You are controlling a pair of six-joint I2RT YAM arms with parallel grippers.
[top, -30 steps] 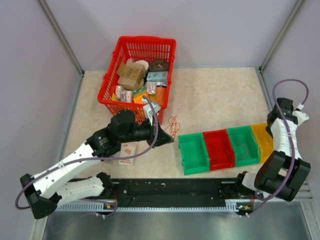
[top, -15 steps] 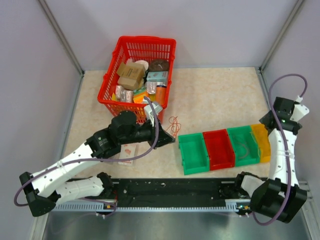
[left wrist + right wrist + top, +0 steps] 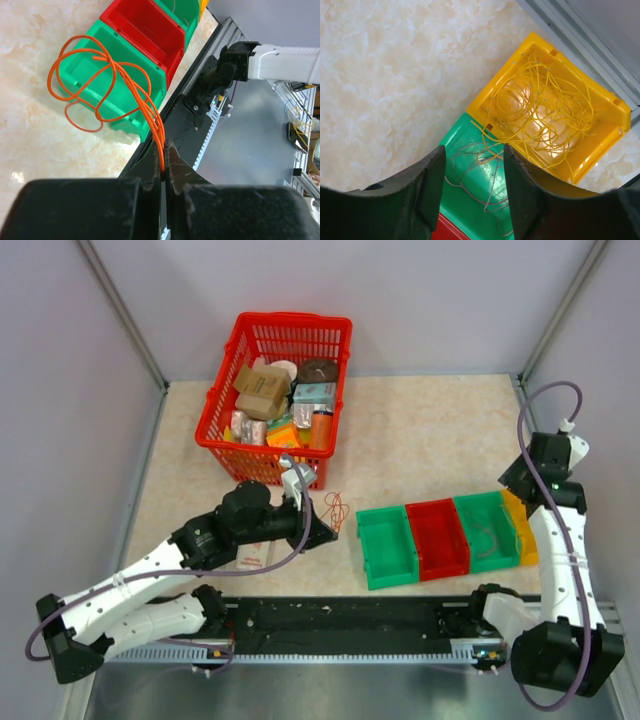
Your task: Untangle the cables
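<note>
My left gripper (image 3: 322, 532) is shut on a bundle of thin orange wire loops (image 3: 337, 507), just left of the row of bins. In the left wrist view the strands (image 3: 156, 125) run into the closed tips (image 3: 164, 150) and the loops hang free over the near green bin (image 3: 135, 75). My right gripper (image 3: 513, 485) is open and empty above the right end of the bin row. In its wrist view the gripper (image 3: 473, 150) hovers over a yellow bin (image 3: 600, 107) holding yellow wire (image 3: 540, 107) and a green bin (image 3: 470, 195) holding grey wire (image 3: 492, 187).
Four bins stand in a row: green (image 3: 386, 545), red (image 3: 437, 537), green (image 3: 487, 530), yellow (image 3: 525, 525). A red basket (image 3: 292, 320) full of packets stands at the back left. A small card (image 3: 255, 545) lies under the left arm. A black rail (image 3: 340, 625) runs along the front edge.
My left gripper has drawn back slightly toward the near left with the orange wire in it. My right arm has stretched up and swung left, bringing its open gripper over the yellow and green bins.
</note>
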